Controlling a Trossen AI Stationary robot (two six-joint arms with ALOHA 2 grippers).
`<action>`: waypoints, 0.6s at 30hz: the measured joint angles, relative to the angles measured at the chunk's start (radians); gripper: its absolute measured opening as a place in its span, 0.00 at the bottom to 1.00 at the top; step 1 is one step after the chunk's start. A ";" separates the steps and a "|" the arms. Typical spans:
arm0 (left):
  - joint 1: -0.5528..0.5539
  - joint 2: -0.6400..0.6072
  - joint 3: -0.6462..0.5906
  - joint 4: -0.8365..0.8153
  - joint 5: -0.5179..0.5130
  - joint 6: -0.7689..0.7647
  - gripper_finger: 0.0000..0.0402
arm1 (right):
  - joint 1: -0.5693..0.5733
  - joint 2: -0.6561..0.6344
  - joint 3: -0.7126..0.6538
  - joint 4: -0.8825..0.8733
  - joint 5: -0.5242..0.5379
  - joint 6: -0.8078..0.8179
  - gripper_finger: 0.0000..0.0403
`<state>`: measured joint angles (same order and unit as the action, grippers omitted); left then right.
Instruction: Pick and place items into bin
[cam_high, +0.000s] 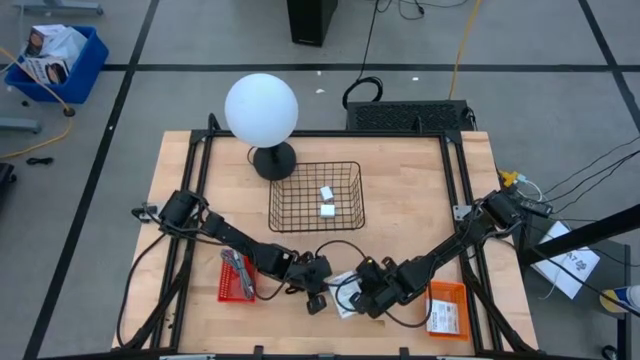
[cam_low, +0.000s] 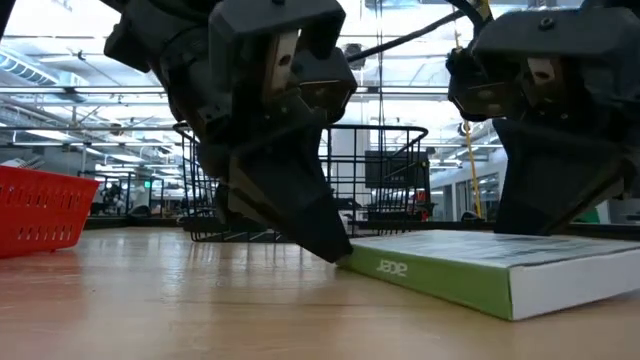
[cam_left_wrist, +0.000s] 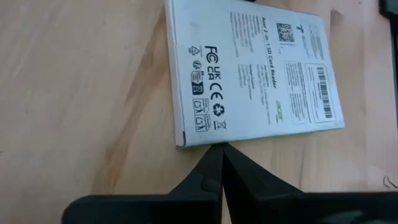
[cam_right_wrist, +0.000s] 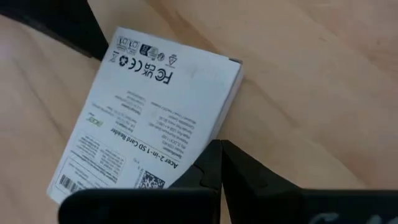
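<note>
A flat white printed packet (cam_high: 345, 296) with a green side (cam_low: 440, 278) lies flat on the wooden table near its front edge. My left gripper (cam_left_wrist: 222, 147) is shut, with its tips at one long edge of the packet. My right gripper (cam_right_wrist: 221, 144) is shut at the packet's opposite side. Two tiny white blocks (cam_high: 327, 201) lie in the black wire bin (cam_high: 345, 170). A grey metal tool (cam_high: 237, 270) lies in a red tray (cam_high: 224, 290). A second packet (cam_high: 447, 318) lies in an orange tray (cam_high: 447, 291). The thin teal tool does not show. My left gripper's shut fingertips (cam_low: 330, 240) meet the packet's long edge (cam_left_wrist: 208, 140) near one corner, coming slanting down from the table's left. The packet lies flat on the table. My right gripper's shut fingertips (cam_right_wrist: 214, 155) stand at the packet's long edge (cam_right_wrist: 224, 118); I cannot tell whether they touch it.
A big white globe lamp (cam_high: 261, 110) on a dark foot stands at the bin's far left corner. The red tray is to the left of my left gripper, the orange tray to the right of my right gripper. Cables (cam_high: 340, 250) run across the table between bin and grippers.
</note>
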<state>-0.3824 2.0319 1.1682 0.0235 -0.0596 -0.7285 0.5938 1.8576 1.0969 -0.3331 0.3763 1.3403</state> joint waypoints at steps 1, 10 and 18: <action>0.000 0.000 0.000 0.000 -0.002 0.000 0.01 | 0.000 0.000 0.000 0.001 -0.001 -0.007 0.00; -0.003 0.000 -0.001 -0.021 -0.033 -0.008 0.02 | 0.005 -0.001 -0.002 0.077 0.024 -0.108 0.00; -0.007 0.000 -0.001 -0.037 -0.042 -0.018 0.05 | 0.018 -0.003 -0.002 0.085 0.097 -0.163 0.00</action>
<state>-0.3897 2.0319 1.1667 -0.0139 -0.1018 -0.7464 0.6113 1.8542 1.0954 -0.2485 0.4736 1.1769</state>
